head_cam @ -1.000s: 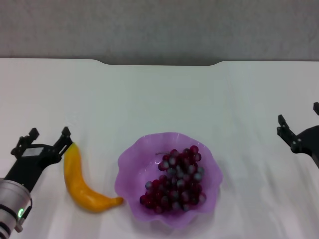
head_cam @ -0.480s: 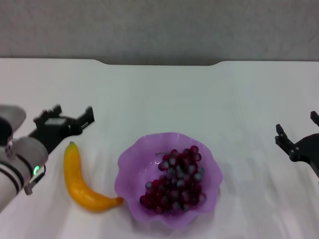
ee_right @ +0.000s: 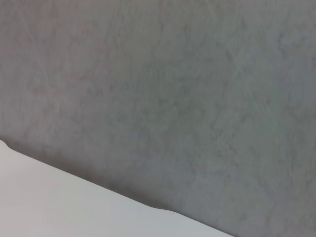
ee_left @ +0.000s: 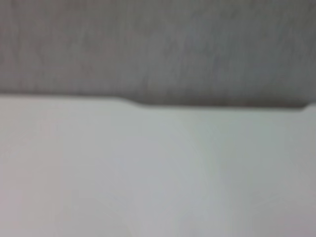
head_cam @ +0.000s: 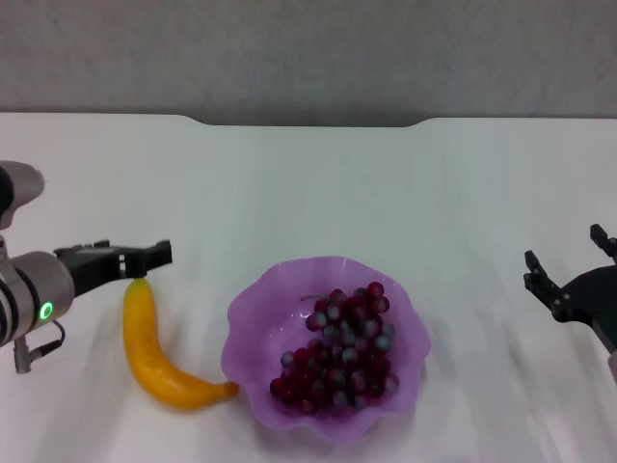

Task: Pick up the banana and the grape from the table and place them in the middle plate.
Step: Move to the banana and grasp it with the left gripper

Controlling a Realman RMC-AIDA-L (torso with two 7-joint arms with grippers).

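Half done, by the look of it: grape (head_cam: 337, 347) already heaped inside the middle plate (head_cam: 253, 328) at lower centre of the head view, banana (head_cam: 154, 352) not yet moved, lying on the table (head_cam: 308, 193) at lower left, just beside the plate's left rim, far tip pointing up the frame. Banana step in hand. Left gripper (head_cam: 145, 258) at mid left, turned sideways, fingertips right at the banana's upper tip; touching or just above, impossible to say, but spread, not pressed together. Right gripper (head_cam: 569, 275) parked at the right edge, fingers spread, holding nothing, well apart from the plate. Next, probably: line the fingers across the banana's body rather than its tip, come down, pinch, lift, carry right over the scalloped rim and set down beside the grapes.
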